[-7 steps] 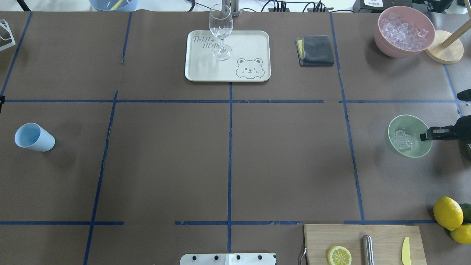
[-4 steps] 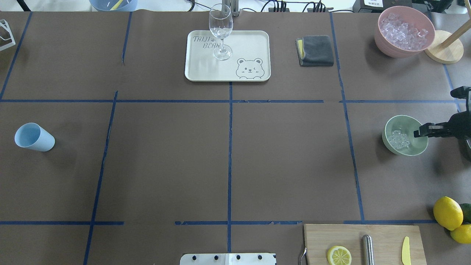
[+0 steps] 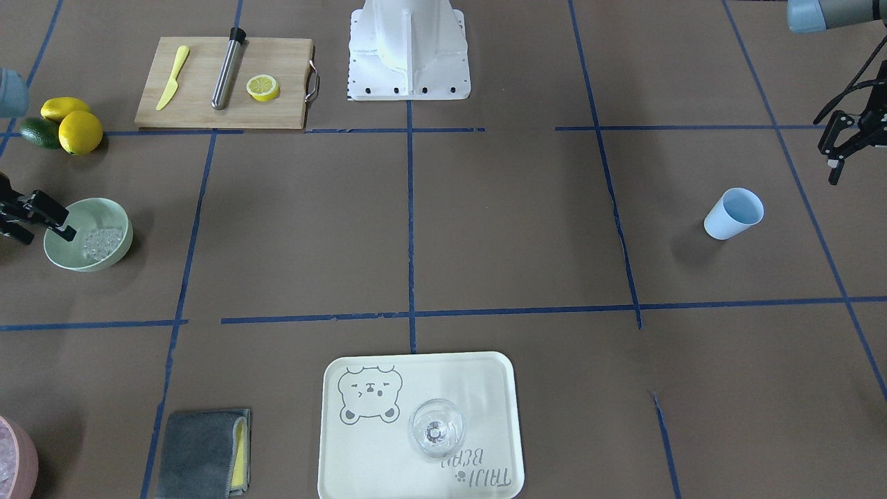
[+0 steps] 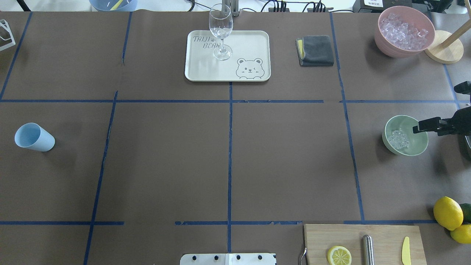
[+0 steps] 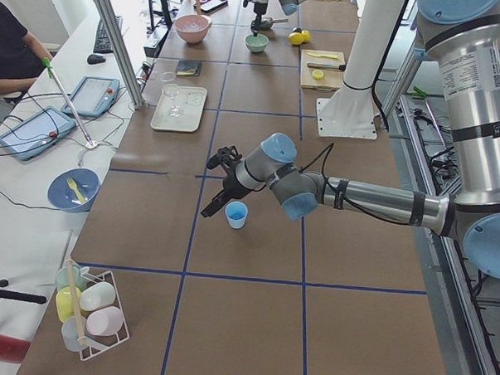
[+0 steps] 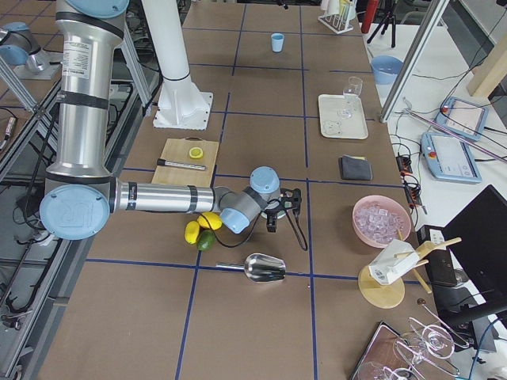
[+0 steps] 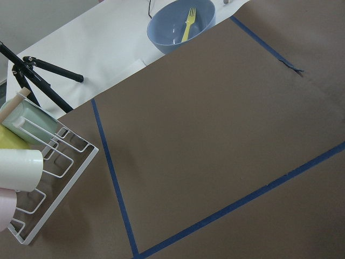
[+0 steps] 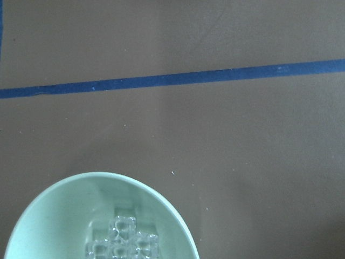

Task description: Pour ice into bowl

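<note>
The mint-green bowl stands upright on the table at the right, with a small cluster of clear ice inside; both also show in the front view and the right wrist view. My right gripper is at the bowl's right rim. In the front view its fingers stand apart, one over the bowl's inside and one outside, so it is open. My left gripper is open and empty, hovering beside the empty light blue cup.
A pink container of whitish ice and a wooden stand sit far right. A tray holds a wine glass. A grey cloth, cutting board, lemons and a metal scoop are nearby.
The bowl has shifted slightly left and settled flat on the table. My right gripper has moved a little left and toward the far side, above the rim. The cup has not moved.
</note>
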### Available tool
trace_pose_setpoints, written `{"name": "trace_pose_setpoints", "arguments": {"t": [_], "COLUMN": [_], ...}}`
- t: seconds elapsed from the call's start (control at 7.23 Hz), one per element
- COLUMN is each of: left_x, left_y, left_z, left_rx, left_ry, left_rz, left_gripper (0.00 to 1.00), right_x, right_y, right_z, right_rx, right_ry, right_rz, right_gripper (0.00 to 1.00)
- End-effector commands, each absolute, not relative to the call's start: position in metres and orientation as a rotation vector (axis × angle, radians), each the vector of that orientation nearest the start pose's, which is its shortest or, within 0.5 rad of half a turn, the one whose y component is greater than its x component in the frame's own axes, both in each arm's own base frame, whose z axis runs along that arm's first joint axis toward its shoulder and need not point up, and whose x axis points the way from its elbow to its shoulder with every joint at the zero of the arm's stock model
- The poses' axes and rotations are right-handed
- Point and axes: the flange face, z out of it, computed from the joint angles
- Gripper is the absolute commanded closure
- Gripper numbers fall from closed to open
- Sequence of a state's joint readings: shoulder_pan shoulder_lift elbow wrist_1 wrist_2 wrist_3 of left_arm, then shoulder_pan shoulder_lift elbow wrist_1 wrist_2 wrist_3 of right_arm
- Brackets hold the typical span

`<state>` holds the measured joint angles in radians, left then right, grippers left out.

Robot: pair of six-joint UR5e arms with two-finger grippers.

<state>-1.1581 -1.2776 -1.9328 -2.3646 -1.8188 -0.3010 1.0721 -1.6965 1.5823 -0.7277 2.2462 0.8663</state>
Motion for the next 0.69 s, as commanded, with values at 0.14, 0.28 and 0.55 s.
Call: {"name": "trace_pose_setpoints", "arguments": {"t": [0.14, 0.28, 0.55], "left_x": [0.037, 0.028, 0.021], "left_y": [-0.414, -0.420, -0.424], "left_z": [0.545, 0.542, 0.542], "left_rx": [0.568, 0.557, 0.538], "left_ry": [0.581, 0.586, 0.576], "left_rz": [0.284, 0.313, 0.302], "left_gripper": [0.00, 0.00, 0.00], "right_x": [-0.120, -0.100, -0.044], "right_y": [-0.446, -0.445, -0.440], "right_z": [0.631, 0.638, 0.635], "right_rx": [0.163, 0.177, 0.188], "right_ry": [-0.849, -0.817, -0.745], "right_rz": [0.000, -0.034, -0.094], "right_gripper": [0.00, 0.00, 0.00]}}
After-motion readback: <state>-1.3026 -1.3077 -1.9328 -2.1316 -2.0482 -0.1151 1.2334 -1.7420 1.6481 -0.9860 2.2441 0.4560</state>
